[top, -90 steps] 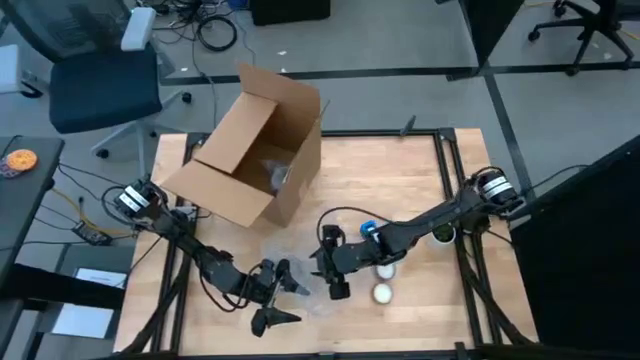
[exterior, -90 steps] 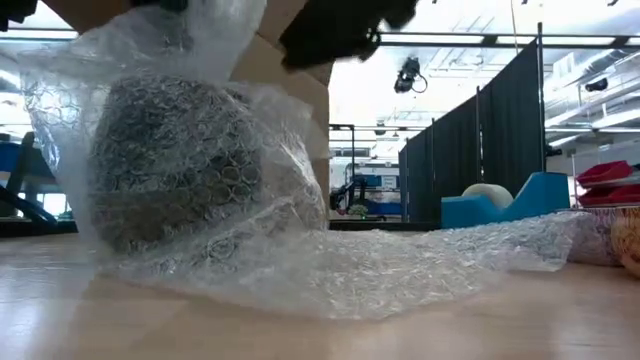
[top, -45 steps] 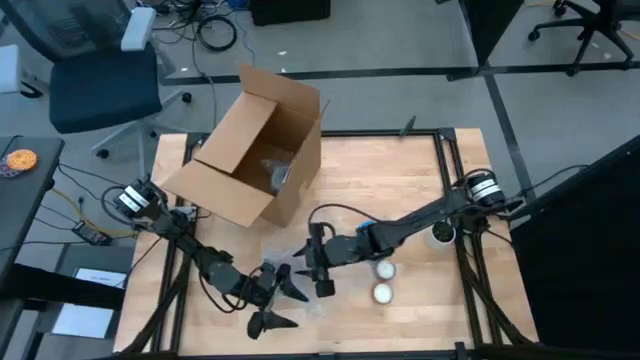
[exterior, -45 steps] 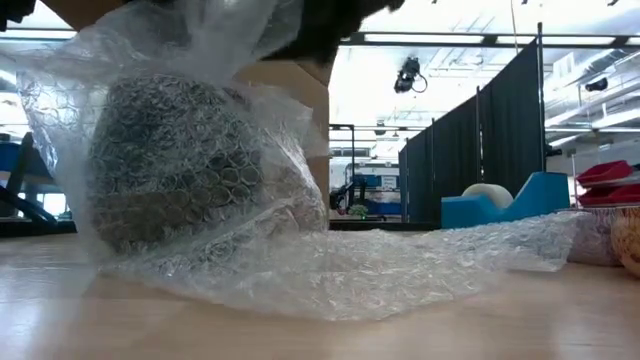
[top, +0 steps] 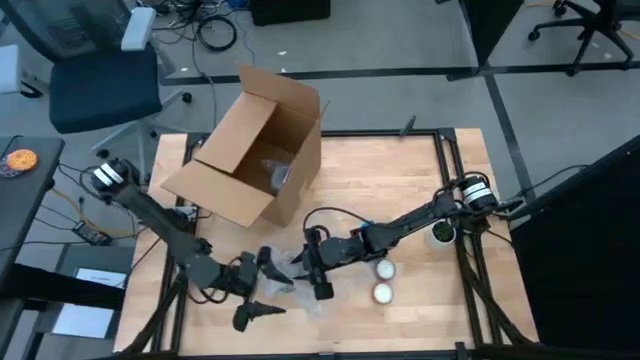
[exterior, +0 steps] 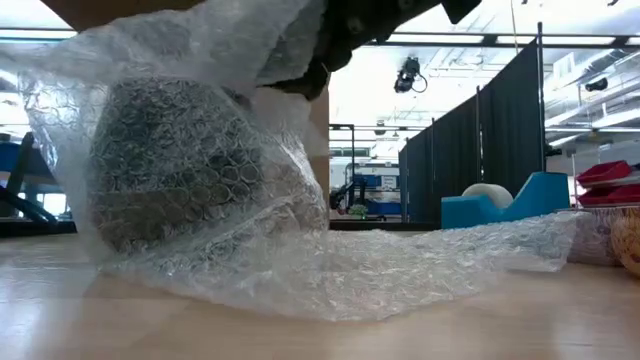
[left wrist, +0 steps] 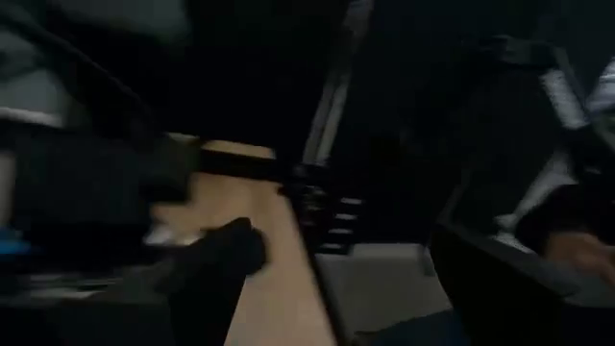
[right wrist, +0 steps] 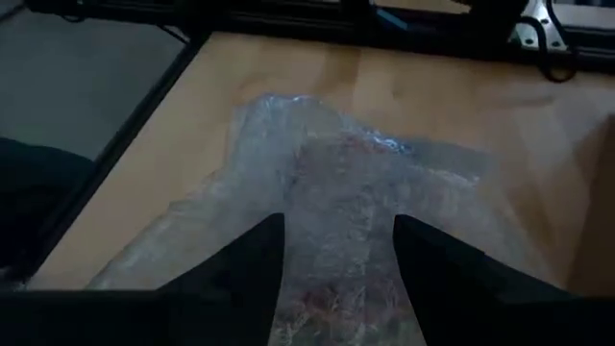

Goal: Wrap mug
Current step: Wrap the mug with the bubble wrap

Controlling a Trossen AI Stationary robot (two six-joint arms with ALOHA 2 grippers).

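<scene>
Bubble wrap [exterior: 330,265] drawn over the mug [exterior: 170,165]

The wrap is straddled, ungripped, by the right gripper [right wrist: 336,252], fingers spread; the left gripper [top: 262,292] is parted, empty.

On the worktop [top: 400,180], a cardboard box [top: 250,150] stands open at the back left. Near the front edge, left of centre, the mug [exterior: 175,165] sits inside the bubble wrap [exterior: 400,265], which spreads out to the right of it. The left claw [top: 262,292] is just left of the wrap, the right claw [top: 317,268] over its right side. Two round [top: 383,281], white-topped things stand further right, one before the other.
</scene>
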